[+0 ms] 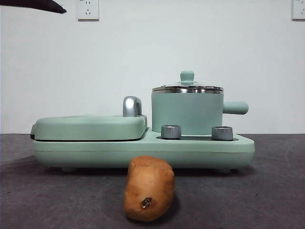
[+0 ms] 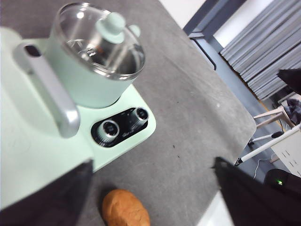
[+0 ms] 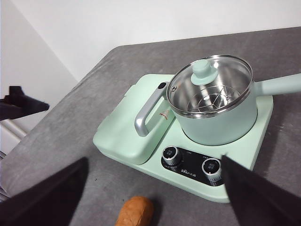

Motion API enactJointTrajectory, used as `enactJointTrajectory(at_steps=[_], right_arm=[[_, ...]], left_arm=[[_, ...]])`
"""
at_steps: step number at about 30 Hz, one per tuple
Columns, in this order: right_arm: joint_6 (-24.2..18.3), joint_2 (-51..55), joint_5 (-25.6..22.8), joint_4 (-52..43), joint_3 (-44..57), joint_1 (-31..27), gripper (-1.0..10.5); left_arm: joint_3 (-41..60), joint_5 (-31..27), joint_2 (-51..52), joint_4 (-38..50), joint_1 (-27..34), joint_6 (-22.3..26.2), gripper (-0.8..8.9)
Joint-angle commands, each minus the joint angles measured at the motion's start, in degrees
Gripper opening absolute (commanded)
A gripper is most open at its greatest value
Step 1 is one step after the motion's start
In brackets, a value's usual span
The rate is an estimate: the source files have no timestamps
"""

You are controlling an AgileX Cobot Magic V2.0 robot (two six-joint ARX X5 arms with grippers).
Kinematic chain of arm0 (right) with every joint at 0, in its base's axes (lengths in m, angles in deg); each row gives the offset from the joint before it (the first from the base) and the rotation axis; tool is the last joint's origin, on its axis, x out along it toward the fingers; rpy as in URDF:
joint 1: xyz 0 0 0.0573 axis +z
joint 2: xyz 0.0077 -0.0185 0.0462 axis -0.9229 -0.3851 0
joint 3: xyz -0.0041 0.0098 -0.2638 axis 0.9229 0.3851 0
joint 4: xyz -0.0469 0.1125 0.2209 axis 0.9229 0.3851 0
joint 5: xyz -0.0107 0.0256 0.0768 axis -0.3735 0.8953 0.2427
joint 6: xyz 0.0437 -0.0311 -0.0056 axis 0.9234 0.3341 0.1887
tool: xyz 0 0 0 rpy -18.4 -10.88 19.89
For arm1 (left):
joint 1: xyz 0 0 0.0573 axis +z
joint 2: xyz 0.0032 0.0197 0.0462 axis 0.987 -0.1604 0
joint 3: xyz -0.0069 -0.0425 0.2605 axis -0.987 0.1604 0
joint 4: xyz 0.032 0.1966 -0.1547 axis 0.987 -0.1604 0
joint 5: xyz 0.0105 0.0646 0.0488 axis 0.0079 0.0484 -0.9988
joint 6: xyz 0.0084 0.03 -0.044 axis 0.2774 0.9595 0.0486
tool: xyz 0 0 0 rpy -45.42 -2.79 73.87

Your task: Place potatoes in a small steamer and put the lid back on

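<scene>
A smooth oblong potato [image 1: 149, 189] lies on the grey worktop [image 1: 267, 191] before the round steamer [image 1: 187, 112], glass lid [image 1: 187, 87] on. Both hands [image 2: 153, 188] [image 3: 153, 188] gape empty.

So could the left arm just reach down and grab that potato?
Probably yes. The potato lies bare on the table in front of the cooker, just ahead of the open left gripper, with nothing between them.

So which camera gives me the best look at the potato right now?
The front view: the potato lies whole and near, on the table in front of the cooker, the dark spot on its end visible. The left wrist view shows it only at the picture's edge, partly cropped; the right wrist view likewise.
</scene>
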Motion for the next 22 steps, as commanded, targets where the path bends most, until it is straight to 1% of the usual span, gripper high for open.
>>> enactJointTrajectory(at_steps=[1, 6, 10, 13, 16, 20, 22], right_arm=[[-0.5, -1.0, 0.2, -1.2, -0.9, 0.2, 4.9], [-0.5, -3.3, 0.2, -1.5, -1.0, 0.3, 4.9], [-0.3, -6.9, -0.4, -1.4, -2.0, 1.7, 4.9], [-0.4, -10.8, -3.5, -1.8, -3.5, 4.0, 4.9], [-0.7, -15.7, -7.8, -3.5, -5.6, 7.5, 4.9], [-3.1, -23.1, -12.6, -5.6, -9.0, 12.0, 4.9], [-4.1, -26.2, -13.7, -5.7, -10.6, 13.4, 4.9]], left_arm=[[-1.6, 0.3, -1.2, 2.1, -1.0, 0.8, 5.04], [-1.9, 0.3, -2.4, 4.2, -2.5, 0.8, 5.03], [-1.9, 0.3, -2.7, 4.1, -2.7, 0.9, 5.02], [-1.9, 0.3, -2.7, 4.2, -2.7, 1.0, 5.0], [-1.9, 0.3, -2.7, 4.2, -2.7, 1.5, 4.98], [-1.9, -0.2, -2.7, 4.2, -2.7, 2.4, 4.96], [-1.9, -0.5, -2.7, 4.5, -2.7, 2.6, 4.95]])
